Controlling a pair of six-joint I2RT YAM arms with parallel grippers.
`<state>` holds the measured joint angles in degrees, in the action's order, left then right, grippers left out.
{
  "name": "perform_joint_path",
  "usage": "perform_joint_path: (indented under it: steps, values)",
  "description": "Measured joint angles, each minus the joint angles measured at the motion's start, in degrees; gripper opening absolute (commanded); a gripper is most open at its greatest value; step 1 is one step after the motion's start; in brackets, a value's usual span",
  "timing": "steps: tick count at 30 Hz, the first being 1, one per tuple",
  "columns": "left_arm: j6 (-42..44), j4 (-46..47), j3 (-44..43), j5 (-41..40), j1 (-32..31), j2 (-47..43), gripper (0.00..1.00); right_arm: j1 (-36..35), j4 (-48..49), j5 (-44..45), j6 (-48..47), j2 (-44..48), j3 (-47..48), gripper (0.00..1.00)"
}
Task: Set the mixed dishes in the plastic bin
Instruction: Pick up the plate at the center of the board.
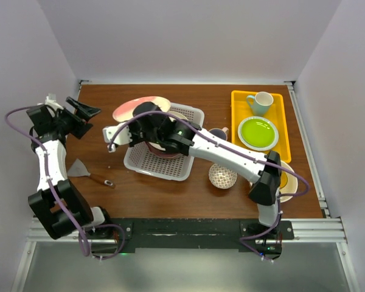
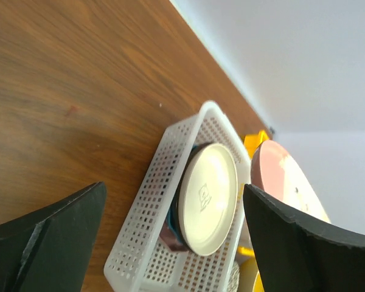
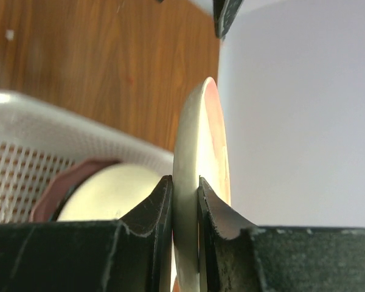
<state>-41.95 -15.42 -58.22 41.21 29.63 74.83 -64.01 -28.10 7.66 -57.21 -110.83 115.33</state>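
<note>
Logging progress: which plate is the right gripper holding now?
The pink-and-cream plate, pinched by its rim in the right gripper. The cream plate sits in the plastic bin and the green plate on the yellow tray, both ungripped.

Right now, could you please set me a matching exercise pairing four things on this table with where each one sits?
Things
1. pink-and-cream plate
2. green plate
3. small patterned bowl
4. spatula

Places
A. on the table, left of the plastic bin
B. on the yellow tray
C. clamped in the right end effector
D. on the table, right of the plastic bin

Pairs: 1-C, 2-B, 3-D, 4-A
</note>
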Motion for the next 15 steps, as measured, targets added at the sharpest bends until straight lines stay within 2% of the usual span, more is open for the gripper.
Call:
perform_joint_path:
  steps: [8, 15]
  values:
    - [8.6, -0.8, 0.0, -0.1, -7.3, 3.2, 1.00, 2.9, -6.4, 1.4, -1.0, 7.8, -7.2, 0.00]
    - [16.3, -3.5, 0.1, -5.9, -12.6, 4.8, 1.00, 5.3, -8.7, 1.8, -0.9, 11.6, -8.6, 0.00]
